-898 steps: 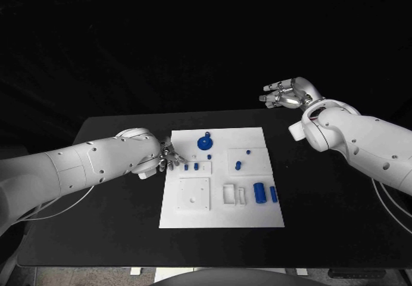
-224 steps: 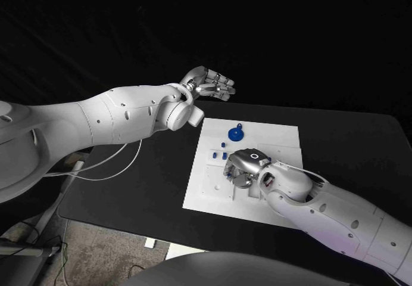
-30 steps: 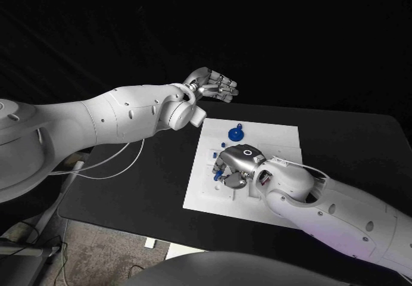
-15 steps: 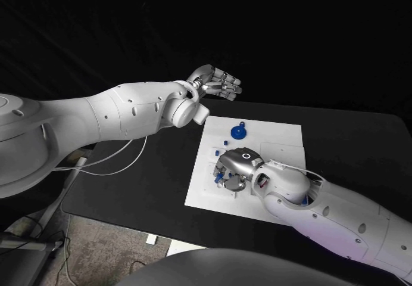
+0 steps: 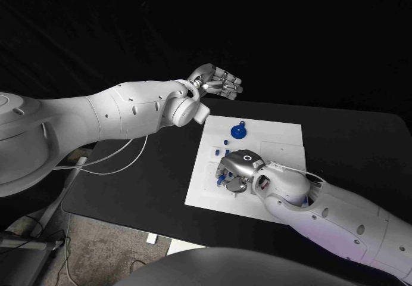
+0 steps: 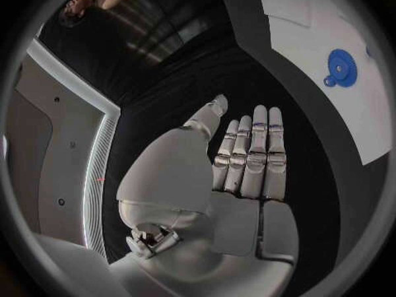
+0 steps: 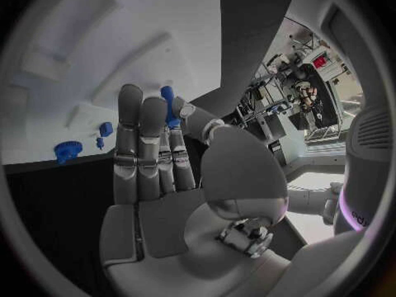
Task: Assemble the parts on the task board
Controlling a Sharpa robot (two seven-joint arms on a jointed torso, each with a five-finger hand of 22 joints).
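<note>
A small blue peg (image 7: 168, 105) is pinched by the right hand (image 5: 235, 173) low over the white task board (image 5: 283, 136), while the left hand (image 5: 217, 82), fingers pressed together and holding nothing, is raised beyond the board's far edge.

no legible text, label, brand, number or sign on the task board (image 5: 283, 134), its blue parts (image 5: 237, 129), or either hand.
</note>
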